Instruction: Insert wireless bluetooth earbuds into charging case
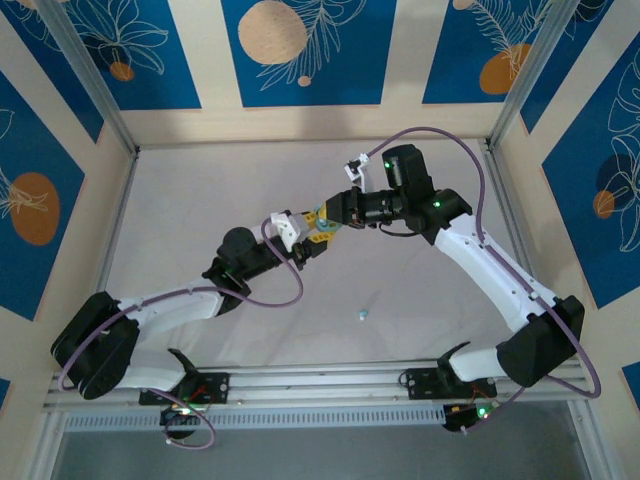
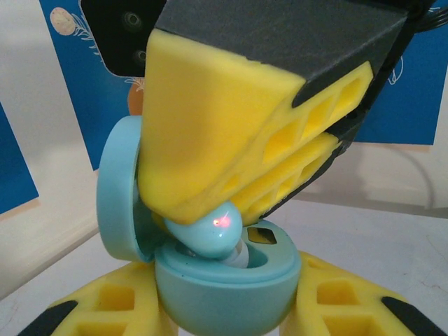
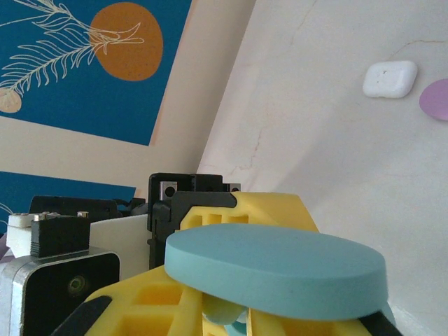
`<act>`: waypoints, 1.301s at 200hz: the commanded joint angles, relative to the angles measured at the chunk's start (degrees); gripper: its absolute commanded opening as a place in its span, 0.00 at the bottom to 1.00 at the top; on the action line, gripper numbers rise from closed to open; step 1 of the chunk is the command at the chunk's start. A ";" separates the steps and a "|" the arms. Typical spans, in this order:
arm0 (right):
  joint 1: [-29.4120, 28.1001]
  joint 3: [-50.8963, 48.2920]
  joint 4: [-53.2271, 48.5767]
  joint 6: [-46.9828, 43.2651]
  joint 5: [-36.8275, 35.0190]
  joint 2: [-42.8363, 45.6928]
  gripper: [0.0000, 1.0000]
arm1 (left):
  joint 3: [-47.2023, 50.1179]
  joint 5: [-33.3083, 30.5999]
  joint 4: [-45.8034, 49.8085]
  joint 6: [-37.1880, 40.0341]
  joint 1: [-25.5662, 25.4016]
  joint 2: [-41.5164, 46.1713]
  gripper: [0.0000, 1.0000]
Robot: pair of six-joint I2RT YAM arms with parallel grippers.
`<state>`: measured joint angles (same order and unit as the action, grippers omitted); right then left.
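While the left fingers (image 2: 105,301) are clamping the base of the open teal case (image 2: 224,290) from both sides, the right fingers (image 2: 231,133) are pressing together on a teal earbud (image 2: 210,234) and holding it in the mouth of that case. I am reading this contact from the left wrist view: the earbud is sitting against the inner rim, a red light is glowing on its shell, and the lid (image 2: 119,189) is standing up at the left. From the right wrist view I am looking onto the outer face of that lid, which is covering most of the case. That view is also giving me a white case (image 3: 390,78) lying on the bench (image 3: 315,154), with a purple object (image 3: 437,99) just beside it at the frame edge. The top view is showing both arms meeting above mid-bench. A second teal earbud (image 1: 363,314) is lying loose on the bench nearer the bases, well apart from the fingers.
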<state>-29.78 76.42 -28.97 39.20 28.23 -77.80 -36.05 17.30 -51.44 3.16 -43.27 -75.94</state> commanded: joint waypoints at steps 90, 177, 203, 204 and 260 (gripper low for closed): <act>-2.12 1.07 -7.85 -2.08 -2.49 0.19 0.27 | -0.91 -3.11 -5.77 -0.43 -0.16 0.56 0.19; -2.58 2.81 -10.66 -2.58 -5.08 0.45 0.27 | -0.69 -4.20 -5.73 -0.50 -0.20 0.87 0.20; -2.70 2.99 -11.21 -2.29 -6.25 1.20 0.28 | -0.63 -4.64 -5.64 -0.43 -0.26 0.88 0.19; -2.67 3.01 -11.20 -2.29 -6.25 1.27 0.28 | -0.66 -4.69 -5.62 -0.39 -0.25 0.88 0.20; -2.65 2.63 -9.70 -1.94 -4.52 1.83 0.30 | -0.87 -4.25 -6.02 -0.68 -0.24 0.33 0.19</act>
<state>-31.83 78.76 -35.46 36.93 22.46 -76.88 -35.73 14.41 -51.48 3.14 -43.42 -75.94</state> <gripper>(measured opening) 0.300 0.333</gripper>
